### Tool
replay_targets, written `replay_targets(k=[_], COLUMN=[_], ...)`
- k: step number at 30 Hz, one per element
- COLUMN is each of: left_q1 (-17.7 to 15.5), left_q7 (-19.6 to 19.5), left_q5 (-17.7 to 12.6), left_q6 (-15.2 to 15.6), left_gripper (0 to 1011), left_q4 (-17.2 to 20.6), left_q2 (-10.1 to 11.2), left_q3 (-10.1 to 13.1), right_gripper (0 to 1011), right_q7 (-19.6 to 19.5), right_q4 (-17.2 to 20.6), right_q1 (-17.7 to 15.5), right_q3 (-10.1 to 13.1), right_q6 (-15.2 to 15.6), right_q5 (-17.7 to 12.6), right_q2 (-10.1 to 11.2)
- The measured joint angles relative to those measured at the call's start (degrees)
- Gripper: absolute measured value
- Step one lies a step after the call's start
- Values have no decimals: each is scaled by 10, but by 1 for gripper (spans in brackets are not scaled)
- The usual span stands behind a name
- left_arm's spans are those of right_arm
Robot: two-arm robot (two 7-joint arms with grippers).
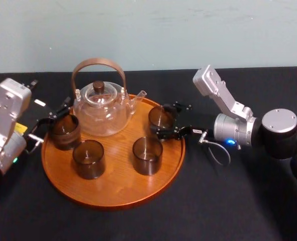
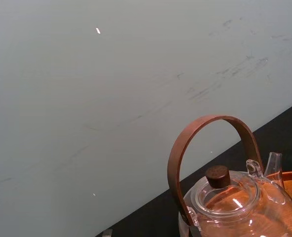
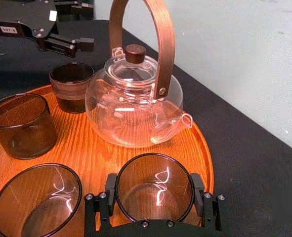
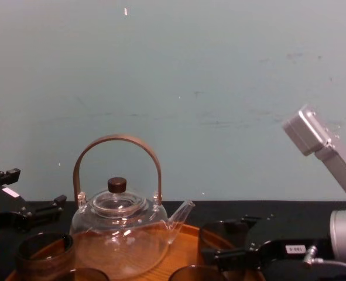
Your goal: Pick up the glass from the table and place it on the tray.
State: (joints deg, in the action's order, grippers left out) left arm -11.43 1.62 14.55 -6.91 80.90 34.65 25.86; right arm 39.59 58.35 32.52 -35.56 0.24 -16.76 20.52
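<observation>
My right gripper (image 1: 165, 121) is pressed together on the glass (image 3: 154, 185): one of my fingers (image 3: 110, 190) sits against each side of its wall, with the round mouth open between them, so I hold it across its width while its long axis stands straight up. The glass is over the right rear part of the tray (image 1: 119, 175), inside the raised rim, and its base looks to be on the wood or a hair off it; I cannot tell which. My arm reaches in from the right across the black table (image 1: 228, 201), so the glass lies directly ahead of my wrist, toward the middle of the tray, and my way out is straight back the way I point. That line is what matters, I judge: spread the fingers sideways only a little, then draw back over the rim without lifting or twisting. Just beyond the glass is the spout (image 3: 178, 123) of the teapot (image 1: 100, 108), near but apart. A neighbouring glass (image 1: 147, 155) stands just beside mine, nearer my body. My left gripper (image 1: 55, 116) is at the far-left glass (image 1: 64, 131), well apart from this one, so the right arm is plainly nearer.
</observation>
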Motion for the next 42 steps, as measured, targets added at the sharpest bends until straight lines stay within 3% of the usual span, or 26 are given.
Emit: replay_targets(k=[21, 27, 42], left_q1=[0, 0, 0], left_q7=[0, 0, 0], left_q5=[0, 0, 0], left_q6=[0, 0, 0], left_gripper=[1001, 1001, 1001], left_q4=[0, 0, 0], left_q2=[0, 0, 0], left_q3=[0, 0, 0], right_gripper=[905, 999, 1002], right_q7=[-9, -8, -8], right_q4=[-10, -10, -10], right_q1=[1, 1, 0], right_q3=[1, 1, 1], right_q6=[1, 1, 1], right_q5=[14, 13, 12], right_q2=[-6, -6, -6])
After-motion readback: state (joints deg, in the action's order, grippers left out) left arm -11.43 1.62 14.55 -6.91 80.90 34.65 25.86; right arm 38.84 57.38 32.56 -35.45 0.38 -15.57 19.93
